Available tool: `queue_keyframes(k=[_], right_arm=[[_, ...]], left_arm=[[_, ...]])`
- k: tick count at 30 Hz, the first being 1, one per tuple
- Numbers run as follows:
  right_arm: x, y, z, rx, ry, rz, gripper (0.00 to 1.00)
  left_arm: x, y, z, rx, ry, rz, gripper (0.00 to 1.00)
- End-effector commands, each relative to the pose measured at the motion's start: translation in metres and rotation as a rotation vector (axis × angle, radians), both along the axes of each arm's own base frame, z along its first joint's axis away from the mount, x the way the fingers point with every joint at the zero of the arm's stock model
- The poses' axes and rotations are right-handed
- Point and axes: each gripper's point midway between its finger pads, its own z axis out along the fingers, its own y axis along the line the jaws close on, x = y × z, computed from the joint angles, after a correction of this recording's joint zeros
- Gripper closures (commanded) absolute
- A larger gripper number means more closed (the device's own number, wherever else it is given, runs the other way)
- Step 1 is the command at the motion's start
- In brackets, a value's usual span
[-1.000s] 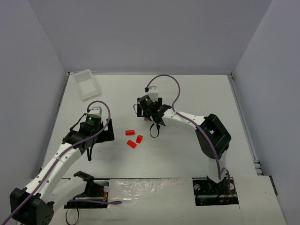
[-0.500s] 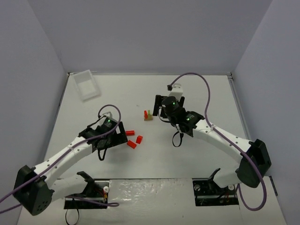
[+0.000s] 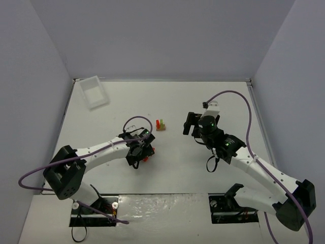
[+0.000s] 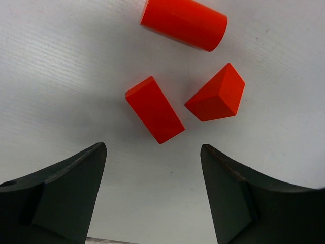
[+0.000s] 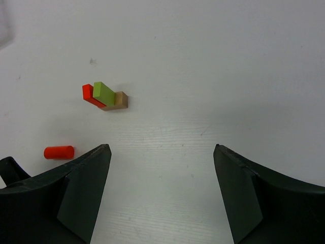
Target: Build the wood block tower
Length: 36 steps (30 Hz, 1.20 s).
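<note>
A small stack (image 3: 160,124) stands mid-table: tan base, red piece, lime-green piece; in the right wrist view the stack (image 5: 105,96) lies ahead to the left. My left gripper (image 3: 141,152) is open and empty above three loose red blocks: a cylinder (image 4: 184,23), a rectangular block (image 4: 154,109) and a triangular block (image 4: 216,94), all just beyond the fingertips (image 4: 81,168). My right gripper (image 3: 190,123) is open and empty, right of the stack. The red cylinder also shows in the right wrist view (image 5: 59,152).
A clear plastic tray (image 3: 95,92) sits at the far left corner of the white table. Grey walls enclose the table on three sides. Purple cables loop off both arms.
</note>
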Motion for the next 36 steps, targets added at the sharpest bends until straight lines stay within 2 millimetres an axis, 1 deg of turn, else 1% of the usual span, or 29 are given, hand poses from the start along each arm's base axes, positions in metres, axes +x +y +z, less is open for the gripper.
queue_keyframes(k=[1, 5, 9, 22, 28, 34, 36], right_arm=[[-0.001, -0.003, 0.009, 0.012, -0.031, 0.021, 0.20], [0.001, -0.003, 0.008, 0.001, -0.028, 0.028, 0.20], [0.002, -0.004, 0.008, -0.006, -0.027, 0.032, 0.20], [-0.002, -0.011, 0.005, -0.008, -0.025, 0.060, 0.20], [-0.002, -0.013, 0.002, -0.009, -0.018, 0.065, 0.20], [-0.002, -0.012, -0.002, -0.014, -0.006, 0.068, 0.20], [-0.001, -0.012, -0.002, -0.014, -0.006, 0.069, 0.20]], left_arm=[[0.011, -0.010, 0.011, -0.045, -0.040, 0.099, 0.34], [0.013, -0.015, 0.009, -0.048, -0.032, 0.104, 0.42], [0.014, -0.018, 0.004, -0.047, -0.012, 0.121, 0.46], [0.017, -0.023, -0.008, -0.037, 0.018, 0.164, 0.53], [0.016, -0.021, -0.011, -0.027, 0.023, 0.177, 0.57], [0.012, -0.017, -0.016, -0.012, 0.036, 0.185, 0.65], [0.010, -0.015, -0.016, -0.007, 0.040, 0.185, 0.69]])
